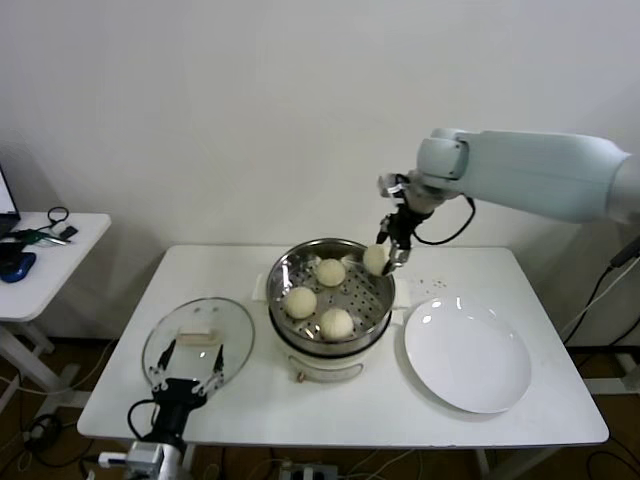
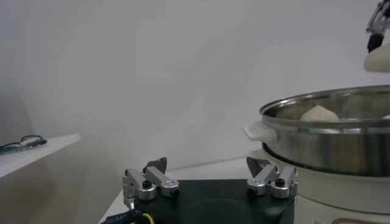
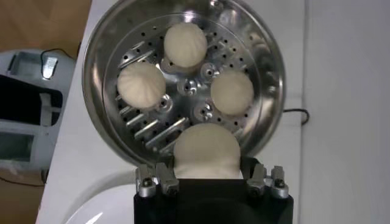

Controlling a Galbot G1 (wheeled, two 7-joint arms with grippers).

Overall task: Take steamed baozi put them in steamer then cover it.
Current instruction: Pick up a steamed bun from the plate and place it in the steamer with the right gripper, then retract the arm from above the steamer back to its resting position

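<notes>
Left pincer (image 1: pixel 190 375): we see it low at the near left edge of the surface (image 1: pixel 250 410), fingers spread wide, holding nothing, just in front of the cover.
Cover (image 1: pixel 198 340): we find it lying flat on the surface, left of the steamer, handle up.
Steamer (image 1: pixel 283 270): we see it at the middle of the surface on its white base, with three baozi (image 1: pixel 300 302) resting on its perforated bottom.
Right pincer (image 1: pixel 391 254): we see it above the steamer's far right rim, clamped on the fourth baozi (image 3: pixel 206 151), which seems clear of the basket floor.
Plate (image 1: pixel 467 354): we see it right of the steamer.
</notes>
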